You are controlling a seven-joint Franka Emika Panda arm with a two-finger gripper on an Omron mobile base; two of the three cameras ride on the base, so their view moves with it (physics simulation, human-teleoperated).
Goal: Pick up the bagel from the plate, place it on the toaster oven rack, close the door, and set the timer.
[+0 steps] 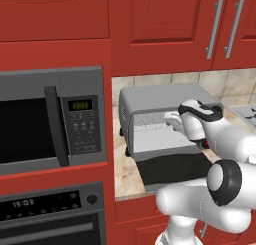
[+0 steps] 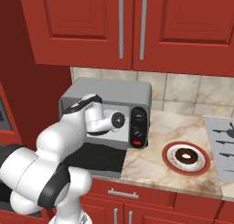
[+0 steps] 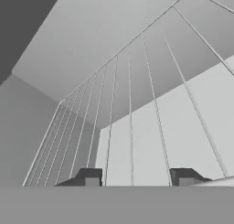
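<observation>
tool (image 3: 137, 176) is half open with nothing in it, poking at the toaster oven rack (image 3: 137, 109), bagel (image 2: 186, 156) sits on its plate (image 2: 170, 161) lower right

Marble counter (image 2: 169, 127) under the grey toaster oven (image 2: 109, 93) and, well apart, the red-rimmed plate (image 2: 202, 166).

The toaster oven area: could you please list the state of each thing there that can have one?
Grey metal toaster oven: open, gripper reaching inside.
Dark glass door: folded down flat.
Silver wire rack: bare, no bagel.
Dark brown bagel: lying on the red-rimmed white plate.
Gripper: empty, jaws apart.
</observation>
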